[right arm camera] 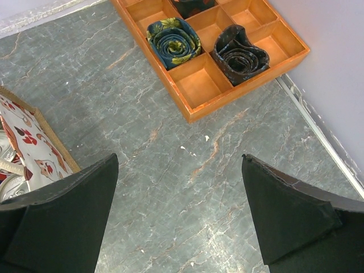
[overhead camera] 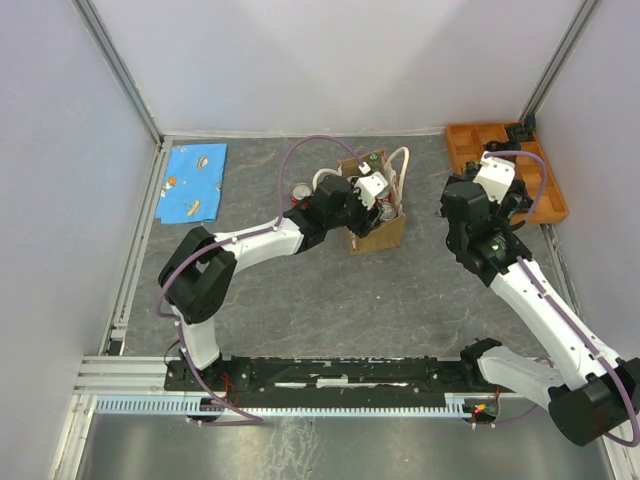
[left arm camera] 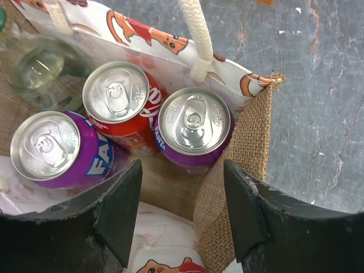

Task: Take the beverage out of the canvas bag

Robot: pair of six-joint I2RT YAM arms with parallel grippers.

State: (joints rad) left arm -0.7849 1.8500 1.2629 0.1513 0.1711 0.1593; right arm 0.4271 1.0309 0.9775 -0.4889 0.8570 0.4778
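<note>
Above canvas bag (left arm camera: 253, 136), left gripper (left arm camera: 182, 168) spread, empty; purple can (left arm camera: 193, 122) just beyond fingertips (left arm camera: 126, 193); right gripper (right arm camera: 179, 158) released.

The canvas bag (overhead camera: 380, 232) stands upright and open at the middle of the table, toward the far side. It is tan burlap with a white animal-print lining and cream handles (left arm camera: 197, 40). Three sealed cans stand inside: a purple can (left arm camera: 195, 122) against the right wall, a red can (left arm camera: 116, 92) just beside it, and a second purple can (left arm camera: 45, 145) at the left.

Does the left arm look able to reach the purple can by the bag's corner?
Probably yes: the left claw hangs open above the bag, that purple can stands uncovered, though the red can crowds it.
</note>
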